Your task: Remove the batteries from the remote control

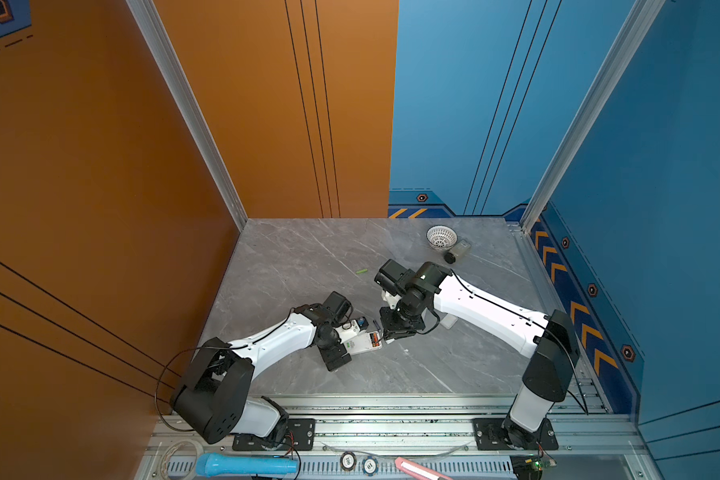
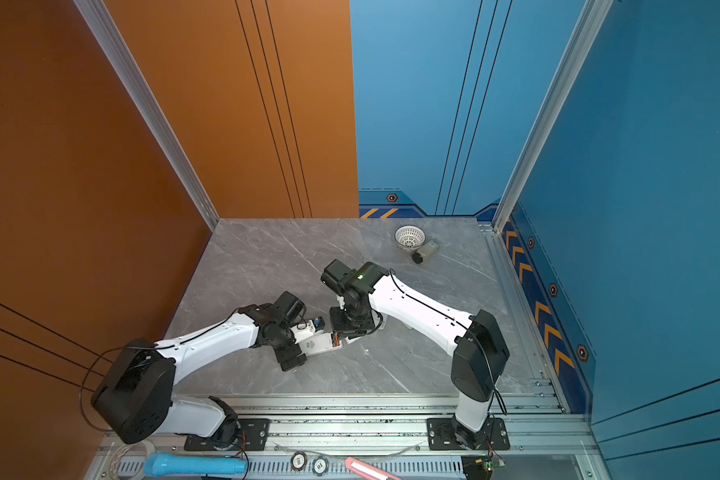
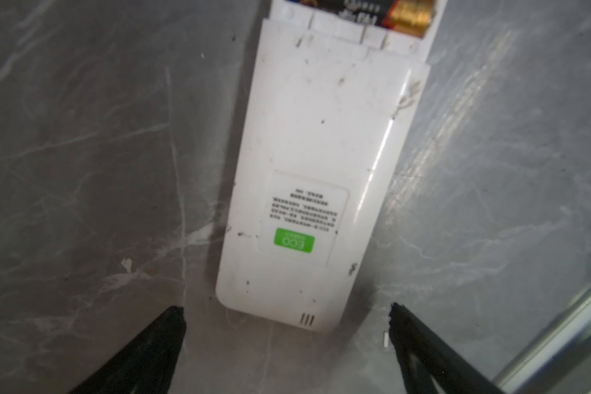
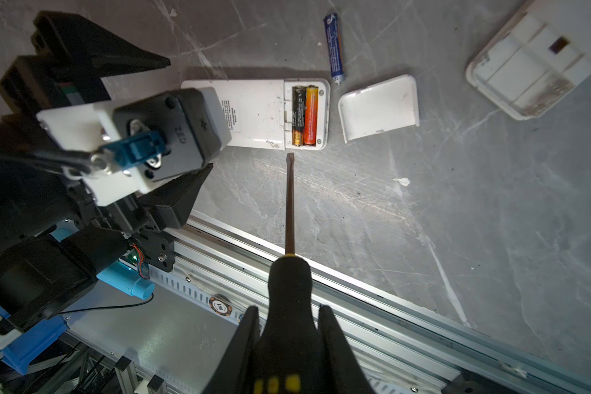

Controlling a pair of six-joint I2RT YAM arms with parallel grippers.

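Left claw (image 3: 286, 308) open at the end of white rectangular plastic remote control (image 4: 253, 112), near bench (image 1: 308, 249) front edge | right claw (image 4: 289, 308) grips black-and-yellow screwdriver (image 4: 290, 204), tip just short of compartment | black-and-gold battery (image 4: 298, 116), orange-red battery (image 4: 311, 116) seated | advice: brace remote, lever under battery end.

The white remote control (image 3: 307, 170) lies back up. Its sticker (image 3: 304, 215) carries a green label (image 3: 294, 241) reading "ECO", seen upside down in the left wrist view, next to rows of fine print too small to read. In the right wrist view the left arm's camera housing (image 4: 185, 126) bears "ZED". A poker chip (image 4: 220, 306) shows "100". The black-and-gold battery (image 4: 298, 116), the orange battery (image 4: 311, 116) and the blue battery (image 4: 335, 47) all carry print, none legible. Orange chevrons (image 1: 577, 308) mark the blue wall's dark band in both top views.
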